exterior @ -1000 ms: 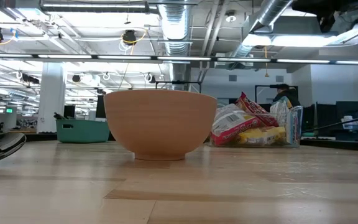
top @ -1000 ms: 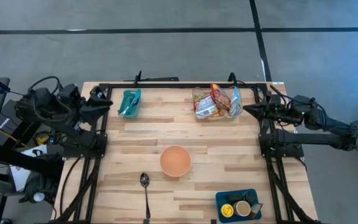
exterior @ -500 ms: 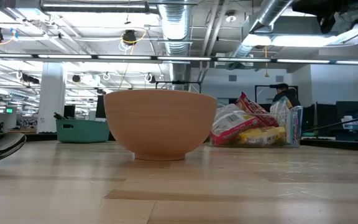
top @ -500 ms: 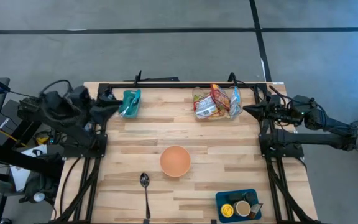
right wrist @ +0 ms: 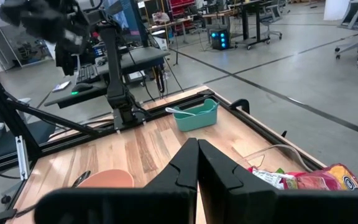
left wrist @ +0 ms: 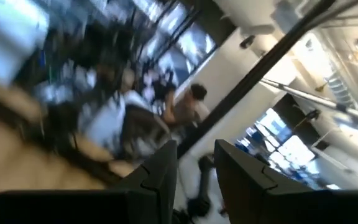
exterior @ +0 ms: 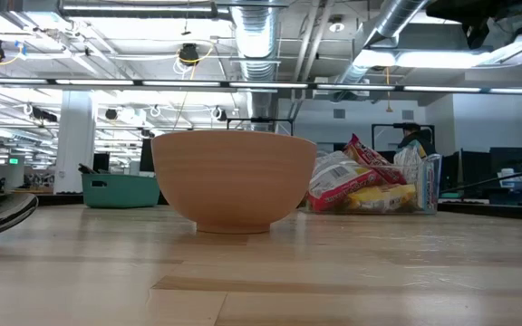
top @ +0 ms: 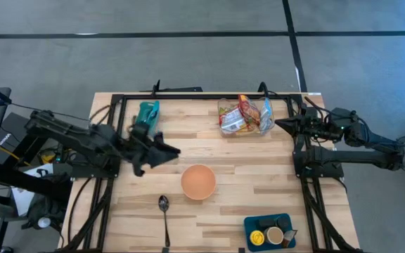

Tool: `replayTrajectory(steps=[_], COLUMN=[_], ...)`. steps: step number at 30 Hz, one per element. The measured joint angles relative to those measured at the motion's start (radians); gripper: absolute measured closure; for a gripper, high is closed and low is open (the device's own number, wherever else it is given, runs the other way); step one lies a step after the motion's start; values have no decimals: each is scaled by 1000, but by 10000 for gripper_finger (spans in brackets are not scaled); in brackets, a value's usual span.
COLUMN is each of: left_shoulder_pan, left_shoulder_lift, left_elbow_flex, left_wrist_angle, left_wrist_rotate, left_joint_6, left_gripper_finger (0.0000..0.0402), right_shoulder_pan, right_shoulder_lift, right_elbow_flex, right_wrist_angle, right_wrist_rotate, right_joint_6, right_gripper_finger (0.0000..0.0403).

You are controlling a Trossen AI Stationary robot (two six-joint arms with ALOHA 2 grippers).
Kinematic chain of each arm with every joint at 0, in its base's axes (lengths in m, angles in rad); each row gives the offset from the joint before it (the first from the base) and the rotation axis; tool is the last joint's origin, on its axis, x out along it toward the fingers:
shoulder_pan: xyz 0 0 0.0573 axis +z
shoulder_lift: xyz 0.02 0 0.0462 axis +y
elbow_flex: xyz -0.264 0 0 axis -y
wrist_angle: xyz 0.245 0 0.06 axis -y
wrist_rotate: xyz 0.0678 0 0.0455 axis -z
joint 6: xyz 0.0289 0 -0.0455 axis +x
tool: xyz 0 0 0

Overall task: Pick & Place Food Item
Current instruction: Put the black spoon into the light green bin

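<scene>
Several snack packets (top: 243,116) lie in a clear container at the table's far right; they also show in the low view (exterior: 370,186) and the right wrist view (right wrist: 303,180). An orange bowl (top: 198,181) stands on its base at mid-table. My left gripper (top: 173,151) hovers above the table, left of and a little beyond the bowl; its wrist view (left wrist: 195,171) shows a narrow gap between the fingers, with nothing in it. My right gripper (top: 278,123) is shut and empty at the table's right edge, just right of the packets.
A teal bin (top: 146,116) with a utensil stands at the far left. A spoon (top: 164,211) lies near the front edge. A blue tray (top: 269,230) with small cups sits at the near right. A black frame runs along the table's far, left and right edges.
My left arm has swung fast from the table's left edge out over the table, toward the right and near edges, and its gripper now hovers close to the bowl. The bowl, packets and bin have not moved.
</scene>
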Motion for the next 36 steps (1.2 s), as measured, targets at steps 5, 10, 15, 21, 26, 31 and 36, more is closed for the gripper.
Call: replayTrajectory(steps=[5,10,15,21,26,31,36], left_shoulder_pan=[-3,-45,-101,-166,-221,-267,-289], left_shoulder_lift=[64,118,154,196,237,286,347], left_elbow_flex=[0,0,0,0,0,0,0], left_wrist_angle=[-72,-181,-321,-519,-739,-931,-966], left_wrist_rotate=[102,130,129,129,161,228,263], left_joint_6=[-292,-560,-824,-1118,-1310,-1474,-1576], left_gripper_finger=[298,298,298,298,298,298,298], right_shoulder_pan=[0,0,0,0,0,0,0], right_shoulder_lift=[0,0,0,0,0,0,0], right_elbow_flex=[0,0,0,0,0,0,0], right_wrist_angle=[-7,-32,-46,-47,-60,-61,-61], right_wrist_rotate=[0,0,0,0,0,0,0], right_joint_6=[0,0,0,0,0,0,0], right_gripper_finger=[403,403,403,403,403,403,403])
